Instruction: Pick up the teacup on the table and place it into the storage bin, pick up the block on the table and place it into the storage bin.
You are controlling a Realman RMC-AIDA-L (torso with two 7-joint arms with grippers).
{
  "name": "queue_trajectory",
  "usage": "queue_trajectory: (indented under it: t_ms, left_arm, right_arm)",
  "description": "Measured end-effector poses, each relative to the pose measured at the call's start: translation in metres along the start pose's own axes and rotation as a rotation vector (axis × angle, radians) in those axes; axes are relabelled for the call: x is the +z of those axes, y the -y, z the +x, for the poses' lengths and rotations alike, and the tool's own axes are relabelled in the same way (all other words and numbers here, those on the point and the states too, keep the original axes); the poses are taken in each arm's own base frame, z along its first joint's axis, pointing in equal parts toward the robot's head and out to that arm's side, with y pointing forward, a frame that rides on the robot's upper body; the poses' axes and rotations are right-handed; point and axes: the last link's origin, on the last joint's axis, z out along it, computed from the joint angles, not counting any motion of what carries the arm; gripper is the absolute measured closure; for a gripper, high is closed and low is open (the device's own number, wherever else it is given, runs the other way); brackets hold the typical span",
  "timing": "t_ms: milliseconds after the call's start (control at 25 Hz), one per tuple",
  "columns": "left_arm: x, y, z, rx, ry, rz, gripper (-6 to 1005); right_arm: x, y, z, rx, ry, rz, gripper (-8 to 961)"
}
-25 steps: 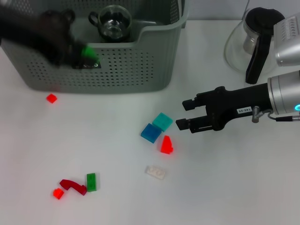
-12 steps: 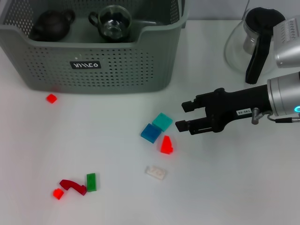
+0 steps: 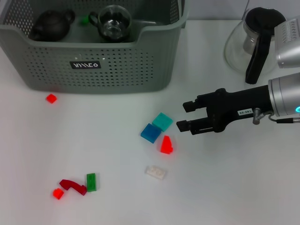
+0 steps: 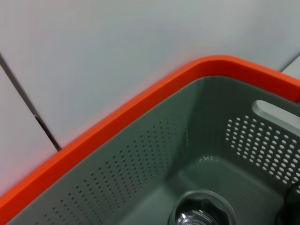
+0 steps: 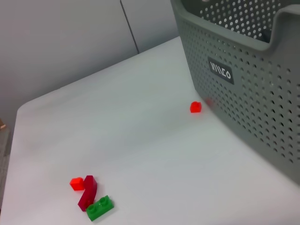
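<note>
The grey-green storage bin (image 3: 117, 70) stands at the back left. Inside it are a glass teacup (image 3: 112, 21), a dark teapot (image 3: 49, 26) and a small green block (image 3: 84, 20). My right gripper (image 3: 184, 115) is open and empty, low over the table just right of a teal block (image 3: 162, 121), a blue block (image 3: 151, 133) and a red block (image 3: 166, 145). My left gripper does not show in the head view. The left wrist view looks down into the bin (image 4: 140, 178) with the teacup (image 4: 201, 214) below. The right wrist view shows the bin's front wall (image 5: 243, 93).
A white block (image 3: 155, 172), a green block (image 3: 91, 182), a dark red curved piece (image 3: 72, 185) and a small red block (image 3: 58, 193) lie at the front. Another small red block (image 3: 51, 98) lies by the bin. A glass jug with black lid (image 3: 260, 42) stands back right.
The left arm, which held a green block over the bin's front left a second ago, has left the head view. A green block now lies in the bin. The right arm barely moved.
</note>
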Motion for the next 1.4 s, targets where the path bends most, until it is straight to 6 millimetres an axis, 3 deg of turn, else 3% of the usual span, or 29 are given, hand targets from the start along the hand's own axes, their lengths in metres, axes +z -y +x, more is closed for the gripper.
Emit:
queue_trajectory:
  t_ms: [120,240,400,560,680,800,1040,1400]
  left_arm:
    - [-0.012,-0.006,-0.004,0.033,0.016,-0.039,288]
    - [-0.028,-0.030,-0.015,0.115,0.043,-0.202,196]
    - [-0.050,-0.065,-0.044,0.193,0.087,-0.430,106]
    - [-0.056,-0.087,-0.076,0.265,0.130,-0.456,61]
    - [-0.050,-0.106,-0.097,0.308,0.197,-0.511,62]
    - [-0.045,-0.113,-0.105,0.321,0.240,-0.527,63]
    - [-0.017,-0.134,-0.131,0.361,0.402,-0.571,64]
    - [0.011,-0.154,-0.145,0.492,0.542,-0.544,85]
  right_arm:
    - [0.000,0.001,-0.001,-0.003,-0.001,0.001,268]
    - [0.000,0.001,-0.002,-0.006,-0.001,0.001,268]
    - [-0.001,0.002,-0.002,-0.002,0.005,0.006,268]
    - [-0.003,0.004,-0.003,0.002,0.012,0.017,269]
    - [-0.005,0.005,-0.005,0.006,0.017,0.020,269]
    - [-0.005,0.005,-0.006,0.005,0.018,0.019,269]
    - [-0.003,0.007,-0.011,-0.006,0.019,0.024,269]
    - [0.000,0.009,-0.015,-0.017,0.024,0.038,269]
